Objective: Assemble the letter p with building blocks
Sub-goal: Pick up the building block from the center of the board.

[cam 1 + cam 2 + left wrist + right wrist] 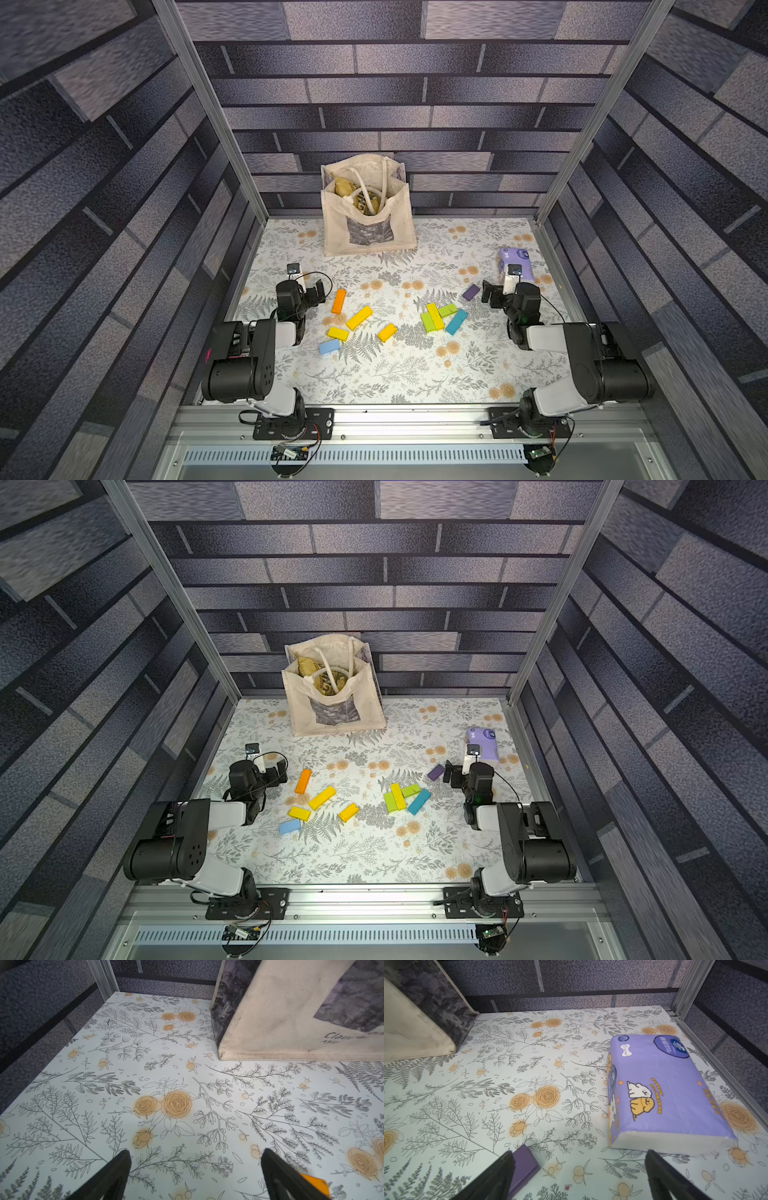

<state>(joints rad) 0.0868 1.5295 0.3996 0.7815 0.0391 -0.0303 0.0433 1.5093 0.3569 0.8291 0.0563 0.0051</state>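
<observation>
Several building blocks lie flat on the flowered table. On the left are a long orange block (338, 301), a long yellow block (359, 318), two short yellow ones and a light blue block (329, 346). On the right, lime green and yellow blocks (434, 316) sit bunched beside a teal block (456, 321). A purple block (471, 292) lies apart. My left gripper (318, 291) (196, 1159) is open and empty beside the orange block (315, 1185). My right gripper (490, 293) (578, 1161) is open, with the purple block (525, 1163) next to one finger.
A cream tote bag (368, 220) (270, 1022) stands at the back middle. A purple tissue pack (515, 262) (664, 1093) lies at the back right, just beyond my right gripper. Metal frame posts and patterned walls close in the table on three sides.
</observation>
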